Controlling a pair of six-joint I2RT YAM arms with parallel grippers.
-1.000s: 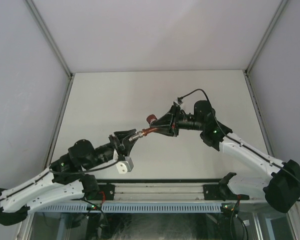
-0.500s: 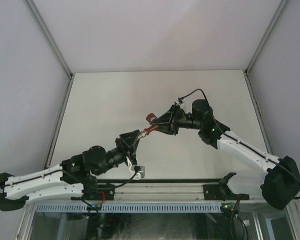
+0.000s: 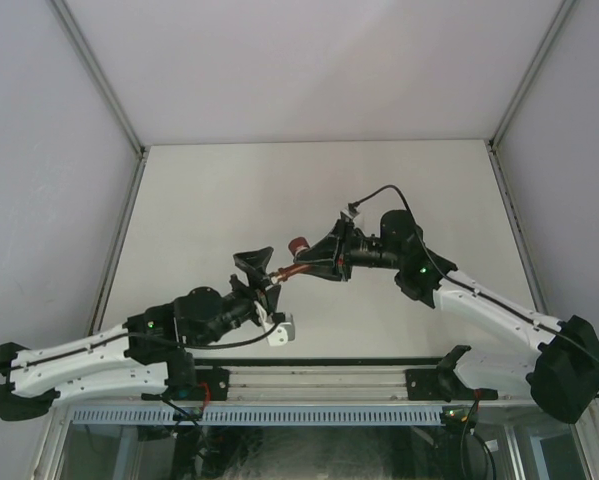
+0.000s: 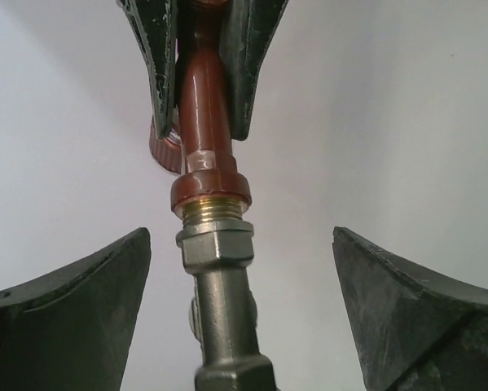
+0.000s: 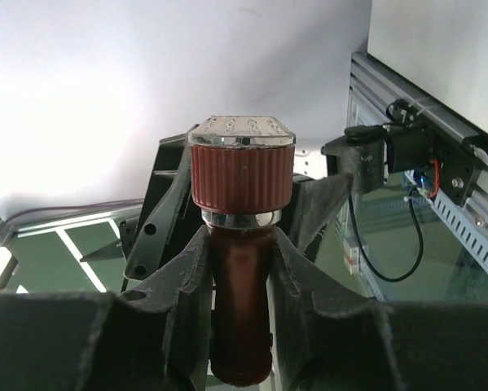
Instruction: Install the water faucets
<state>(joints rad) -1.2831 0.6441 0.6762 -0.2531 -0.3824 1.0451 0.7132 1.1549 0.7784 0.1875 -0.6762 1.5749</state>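
Tap (image 4: pixel 204 106) and fitting (image 4: pixel 217 248) joined end to end.
Right gripper (image 3: pixel 317 262) clamps the tap; left gripper (image 3: pixel 262 273) is spread wide, its fingers (image 4: pixel 72 314) flanking the fitting without touching.

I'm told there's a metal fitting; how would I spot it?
Look above the middle of the table. The right gripper clamps a red-brown faucet, and the fitting continues from its brass thread, between the open fingers of the left gripper. It alone is dull grey metal with a hexagonal nut.
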